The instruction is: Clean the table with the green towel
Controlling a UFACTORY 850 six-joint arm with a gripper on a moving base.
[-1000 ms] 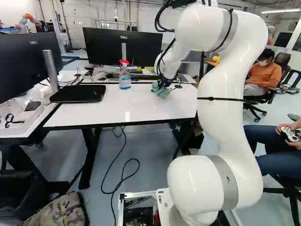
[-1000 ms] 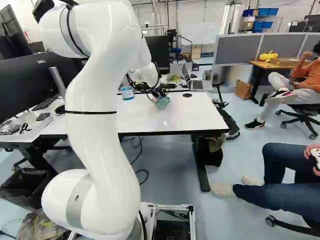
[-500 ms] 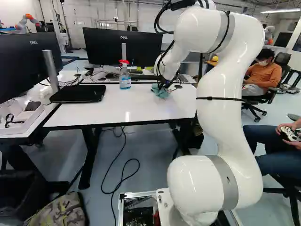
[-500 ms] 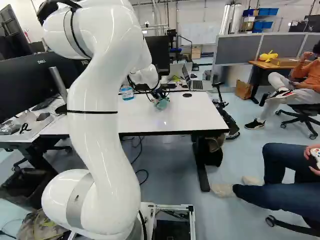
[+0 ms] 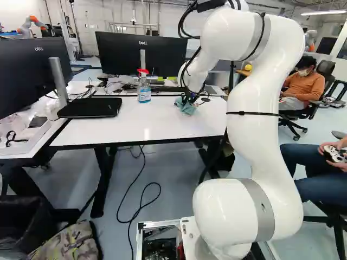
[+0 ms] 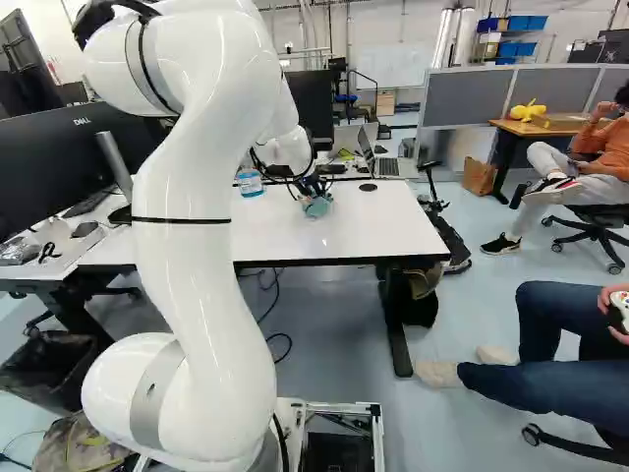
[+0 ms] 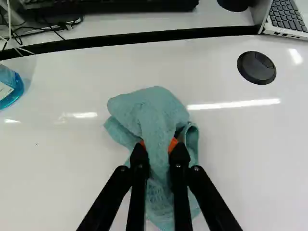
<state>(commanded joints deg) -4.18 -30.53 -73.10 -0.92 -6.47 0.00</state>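
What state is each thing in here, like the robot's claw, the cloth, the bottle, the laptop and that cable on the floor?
Gripper: shut on the towel.
Green towel: bunched, pinched between the fingers.
Bottle: upright, red top on, blue liquid inside.
Laptop: open.
Floor cable: loosely looped.

We see the green towel [image 7: 150, 113], a soft blue-green cloth, crumpled and pinched narrow through its middle, a rounded fold bulging at one end and a loose edge curling at one side. It lies on the table [image 5: 127, 125], whose glossy white top stands level, toward its far edge.
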